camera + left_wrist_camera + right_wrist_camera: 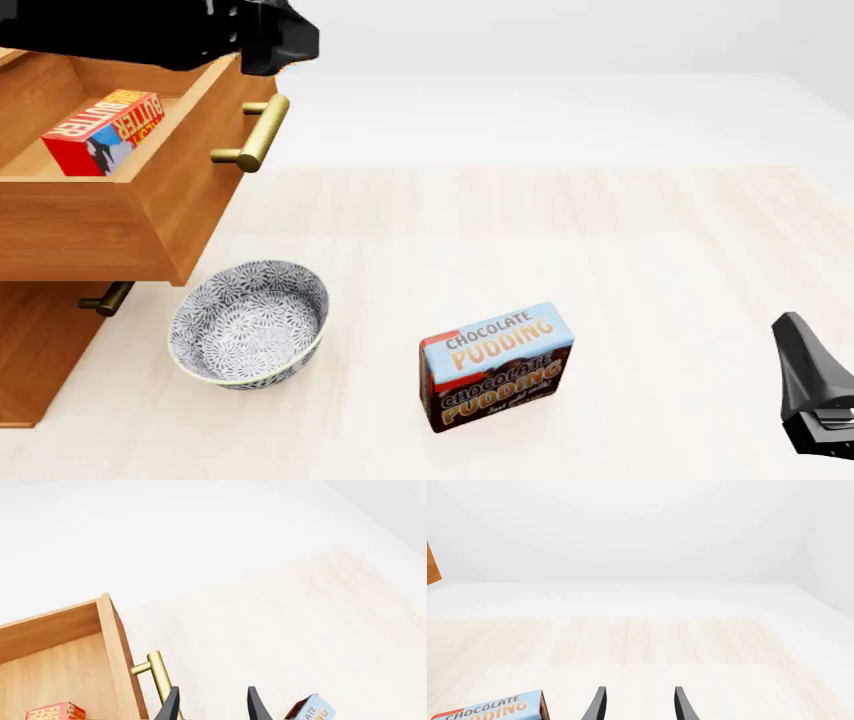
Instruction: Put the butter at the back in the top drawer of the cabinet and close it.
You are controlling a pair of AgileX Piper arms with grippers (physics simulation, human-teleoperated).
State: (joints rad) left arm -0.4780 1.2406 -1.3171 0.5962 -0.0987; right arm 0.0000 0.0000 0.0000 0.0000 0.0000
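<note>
From my left wrist camera, I see my left gripper (212, 707) with its two dark fingers spread apart and nothing between them, hanging just beside the brass handle (157, 677) of the top drawer (113, 650), which stands pulled out. A corner of the butter (56, 712) shows inside on the drawer floor, and a slice of the pudding box (311, 712) shows on the pale wood table (300, 630), whose far strip turns plain white before a white wall. In the front view, the cabinet (34, 340) sits at the left edge of the table (641, 260); the top drawer (120, 215) is open with the butter (104, 130) lying flat in it, and my left arm (174, 30) is a dark mass above the drawer's front corner. A patterned bowl (250, 322) stands near the cabinet's base, the pudding box (497, 365) upright to its right, apart from it. My right gripper (814, 390) sits at the lower right edge. From my right wrist camera, my right gripper (639, 707) is released too, fingers parted over bare light planks, the pudding box (494, 710) off to one side, and the room beyond is blank white wall.
</note>
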